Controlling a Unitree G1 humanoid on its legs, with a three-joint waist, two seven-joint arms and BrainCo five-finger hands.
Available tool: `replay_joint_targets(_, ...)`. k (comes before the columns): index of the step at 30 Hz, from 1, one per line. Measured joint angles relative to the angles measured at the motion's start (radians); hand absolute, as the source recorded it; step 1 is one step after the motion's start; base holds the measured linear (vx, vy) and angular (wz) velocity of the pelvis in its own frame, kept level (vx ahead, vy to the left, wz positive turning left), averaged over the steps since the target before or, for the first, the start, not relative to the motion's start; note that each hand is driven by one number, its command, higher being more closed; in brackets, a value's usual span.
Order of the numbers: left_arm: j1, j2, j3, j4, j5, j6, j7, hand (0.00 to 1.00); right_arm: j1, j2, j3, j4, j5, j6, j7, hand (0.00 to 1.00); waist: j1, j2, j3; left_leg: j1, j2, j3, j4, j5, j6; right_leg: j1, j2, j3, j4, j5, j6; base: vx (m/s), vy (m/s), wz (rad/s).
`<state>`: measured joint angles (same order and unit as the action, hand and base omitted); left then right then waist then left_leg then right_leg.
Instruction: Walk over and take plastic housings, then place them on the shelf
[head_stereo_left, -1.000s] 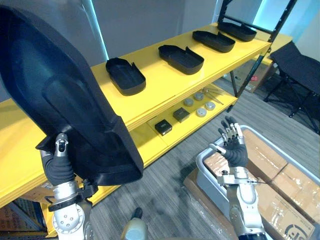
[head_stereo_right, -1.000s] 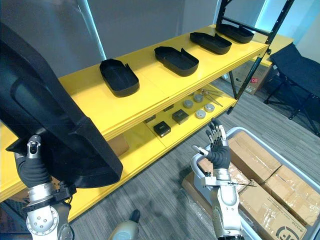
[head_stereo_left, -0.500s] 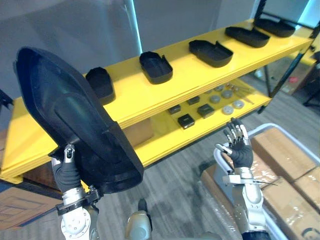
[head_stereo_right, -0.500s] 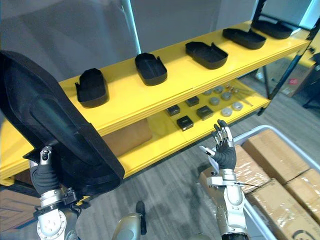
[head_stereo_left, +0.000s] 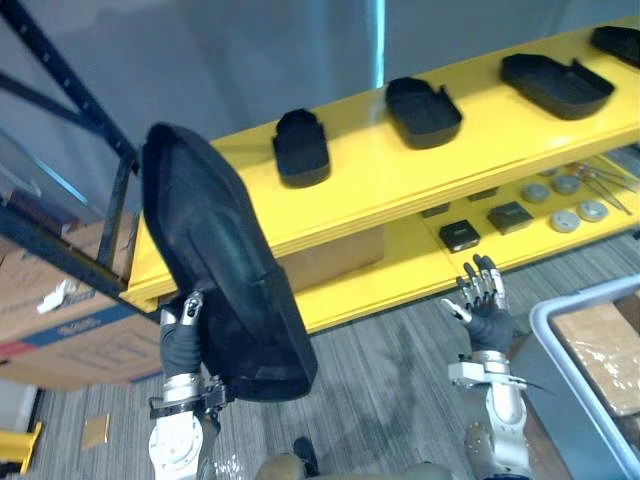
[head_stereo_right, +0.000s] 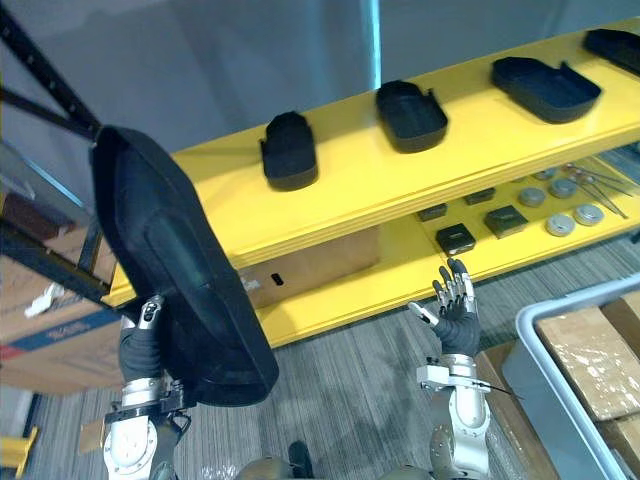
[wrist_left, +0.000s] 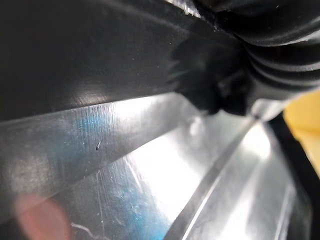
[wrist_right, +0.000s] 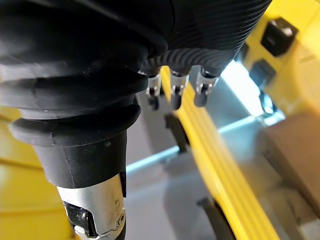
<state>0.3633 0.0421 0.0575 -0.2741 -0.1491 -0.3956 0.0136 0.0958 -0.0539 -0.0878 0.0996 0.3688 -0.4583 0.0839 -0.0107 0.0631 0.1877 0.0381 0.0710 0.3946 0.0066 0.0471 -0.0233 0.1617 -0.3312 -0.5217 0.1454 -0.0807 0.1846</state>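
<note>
Left hand (head_stereo_left: 181, 338) grips the lower edge of the large black plastic housing (head_stereo_left: 222, 260), thumb on its near face, holding it upright above the floor (the left wrist view has its glossy surface right against the hand). Beyond it runs the yellow shelf (head_stereo_left: 370, 185). A row of smaller black housings lies on the top level, the leftmost housing (head_stereo_left: 301, 148) just right of the held one's top. On the lower level (head_stereo_left: 400, 272) sit small black boxes (head_stereo_left: 460, 236) and round metal discs (head_stereo_left: 565, 220). Right hand (head_stereo_left: 482, 312) is raised in front of that lower level, fingers spread and empty, just left of a grey bin (head_stereo_left: 560, 390) holding cardboard boxes (head_stereo_left: 600, 345).
</note>
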Motion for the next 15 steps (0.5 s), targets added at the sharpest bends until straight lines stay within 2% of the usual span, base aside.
replay_joint_targets(1, -0.002, 0.004, 0.001, 0.0, -0.003, 0.0, 0.002, 1.0, -0.011, 0.002, 0.013, 0.004, 0.001, -0.004, 0.001, 0.0, 0.0, -0.006, -0.004, 0.02, -0.012, 0.001, -0.03, -0.005, -0.016, 0.006, -0.005, 0.0, -0.003, 0.002, 0.003, 0.02, 0.123, -0.02)
replay_joint_targets(5, -0.013, 0.023, -0.001, -0.003, -0.003, 0.004, 0.003, 1.0, -0.008, 0.022, 0.052, 0.022, -0.001, -0.004, -0.003, 0.0, -0.002, -0.039, -0.014, 0.034, -0.038, 0.0, -0.06, -0.004, -0.017, 0.012, -0.023, -0.003, -0.002, 0.007, 0.004, -0.01, 0.097, 0.05)
replay_joint_targets(7, -0.032, 0.028, -0.008, -0.003, -0.004, 0.007, -0.002, 1.0, 0.0, 0.039, 0.054, 0.025, -0.005, -0.003, -0.004, 0.0, -0.007, -0.05, -0.008, 0.047, -0.052, -0.013, -0.077, -0.006, -0.017, 0.007, -0.038, -0.003, 0.043, 0.003, -0.01, -0.01, 0.07, 0.23)
replay_joint_targets(8, -0.05, 0.028, -0.031, 0.0, -0.004, 0.008, -0.014, 1.0, 0.02, 0.039, 0.051, 0.024, -0.027, -0.003, -0.02, 0.0, -0.013, -0.047, 0.003, 0.053, -0.042, -0.041, -0.078, -0.007, -0.016, -0.003, -0.049, 0.013, 0.134, 0.014, -0.028, -0.05, 0.081, 0.68)
replay_joint_targets(9, -0.064, 0.031, -0.05, -0.001, -0.001, 0.008, -0.029, 1.0, 0.042, 0.039, 0.052, 0.023, -0.044, 0.003, -0.034, 0.0, -0.028, -0.041, 0.012, 0.057, -0.03, -0.083, -0.068, -0.009, -0.012, -0.031, -0.047, 0.063, 0.246, 0.044, -0.077, -0.05, 0.062, 0.78)
replay_joint_targets(10, -0.071, 0.035, -0.057, -0.004, -0.001, 0.007, -0.033, 1.0, 0.043, 0.038, 0.052, 0.022, -0.052, 0.004, -0.042, 0.0, -0.033, -0.034, 0.017, 0.064, -0.021, -0.099, -0.065, -0.01, -0.011, -0.055, -0.044, 0.105, 0.308, 0.066, -0.11, -0.05, 0.053, 0.77)
replay_joint_targets(11, -0.089, 0.04, -0.068, -0.009, -0.002, 0.005, -0.038, 1.0, 0.047, 0.036, 0.05, 0.006, -0.074, 0.004, -0.056, 0.0, -0.041, -0.015, 0.034, 0.062, 0.009, -0.136, -0.067, -0.013, -0.007, -0.119, -0.016, 0.195, 0.396, 0.02, -0.145, -0.04, -0.014, 0.78)
replay_joint_targets(12, -0.119, 0.05, -0.079, -0.009, -0.003, 0.005, -0.038, 1.0, 0.048, 0.038, 0.058, -0.023, -0.091, 0.003, -0.062, 0.0, -0.044, -0.013, 0.035, 0.03, 0.036, -0.179, -0.071, -0.013, -0.007, -0.148, 0.049, 0.251, 0.328, -0.059, -0.121, -0.03, -0.042, 0.85)
replay_joint_targets(13, -0.142, 0.055, -0.082, -0.008, -0.007, 0.012, -0.037, 1.0, 0.044, 0.038, 0.06, -0.037, -0.089, 0.003, -0.061, 0.0, -0.043, -0.014, 0.036, 0.011, 0.045, -0.198, -0.079, -0.014, -0.008, -0.164, 0.08, 0.268, 0.274, -0.076, -0.123, 0.02, -0.028, 0.85)
replay_joint_targets(14, -0.188, 0.078, -0.079, 0.004, -0.007, 0.019, -0.03, 1.0, 0.017, 0.057, 0.064, -0.04, -0.117, 0.002, -0.071, 0.0, -0.032, -0.078, 0.038, -0.014, 0.008, -0.182, -0.058, -0.049, 0.016, -0.207, 0.077, 0.311, 0.139, -0.083, -0.12, 0.1, -0.049, 0.48)
replay_joint_targets(15, -0.213, 0.103, -0.066, 0.004, -0.007, 0.02, -0.015, 1.0, -0.011, 0.069, 0.076, -0.053, -0.145, 0.004, -0.081, 0.0, -0.022, -0.135, 0.06, -0.074, 0.0, -0.123, 0.13, -0.075, 0.039, -0.22, 0.046, 0.336, 0.057, -0.089, -0.115, 0.14, -0.082, 0.5)
